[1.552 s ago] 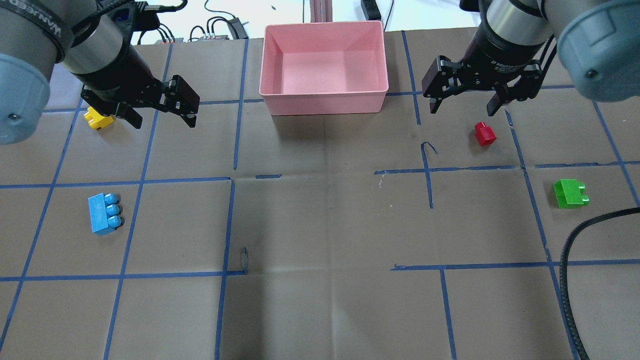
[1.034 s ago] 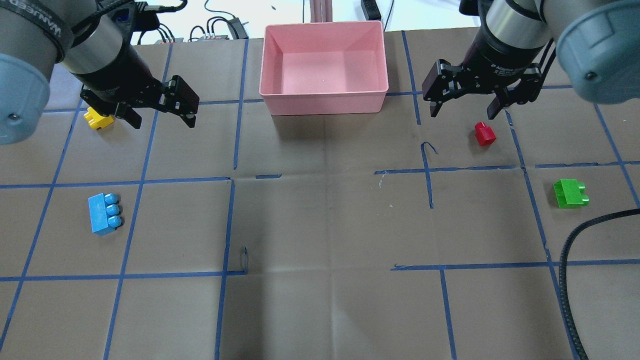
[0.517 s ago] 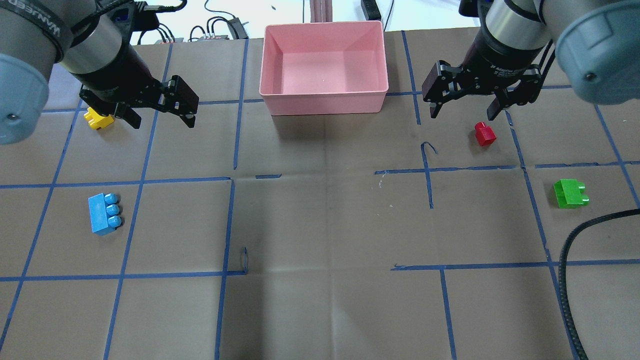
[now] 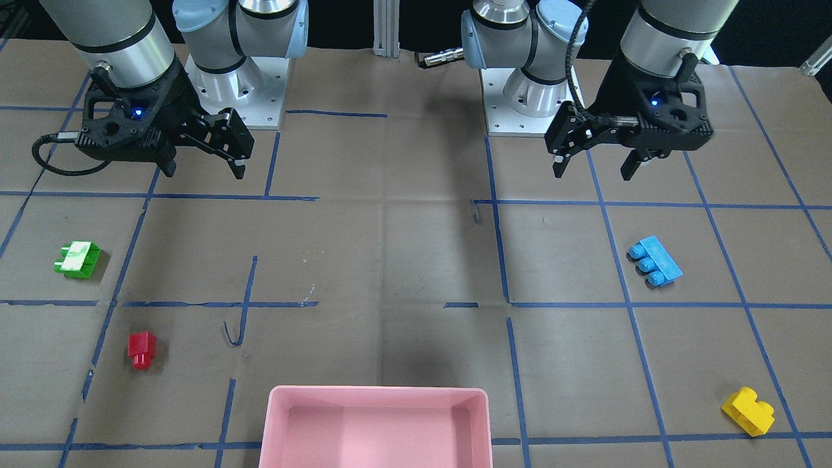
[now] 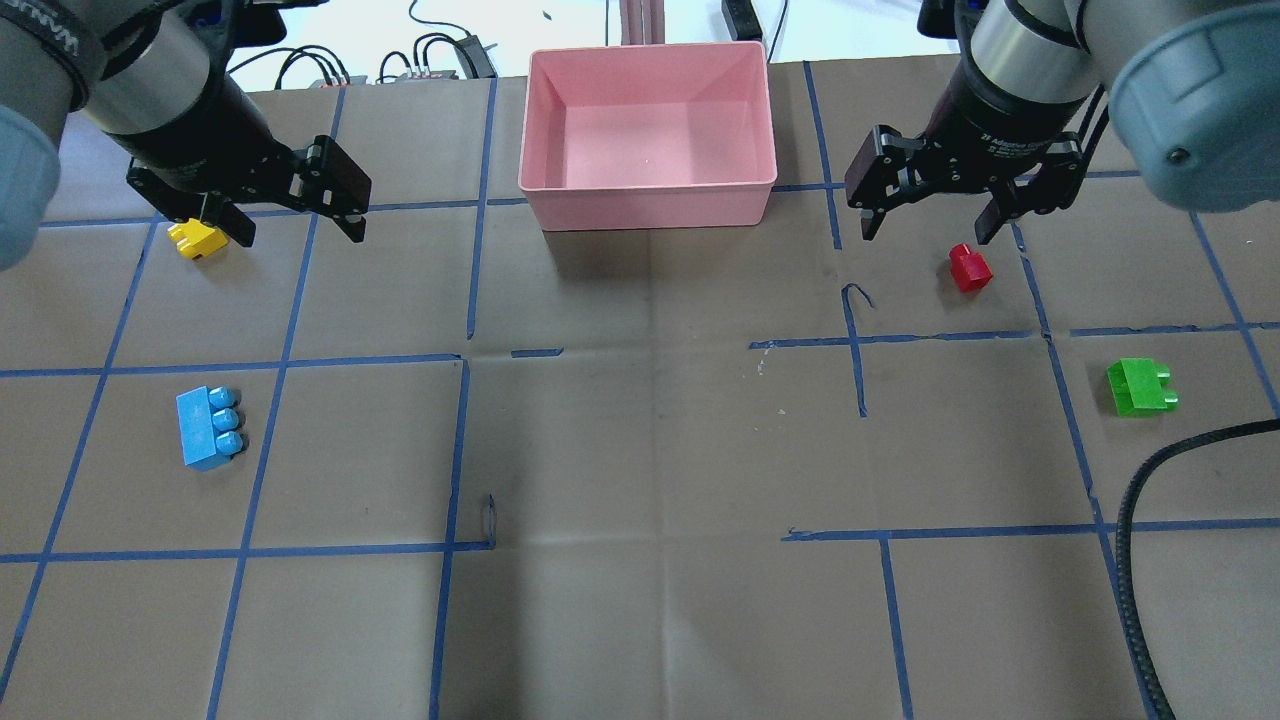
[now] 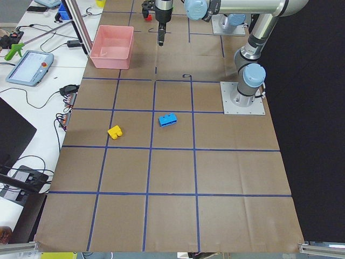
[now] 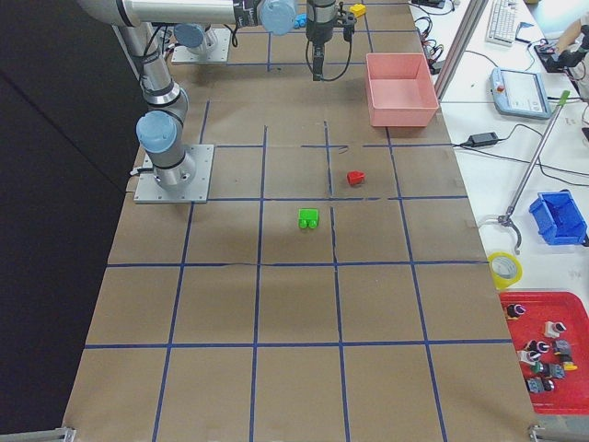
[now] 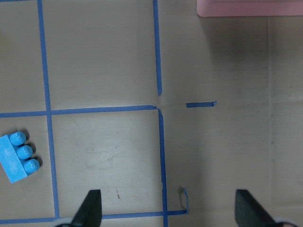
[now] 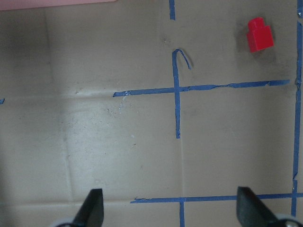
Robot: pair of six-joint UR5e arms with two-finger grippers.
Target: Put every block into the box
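Observation:
The pink box stands empty at the table's far middle. The yellow block and the light blue block lie on the left. The red block and the green block lie on the right. My left gripper is open and empty, hovering high over the table's near left. My right gripper is open and empty, hovering high, to the near side and left of the red block. The left wrist view shows the blue block. The right wrist view shows the red block.
Brown paper with a blue tape grid covers the table. A black cable curves in at the near right edge. Cables and gear lie beyond the far edge. The two arm bases stand at the robot's side.
My left gripper has moved a little left and toward the far edge. My right gripper has barely moved. No block has moved.

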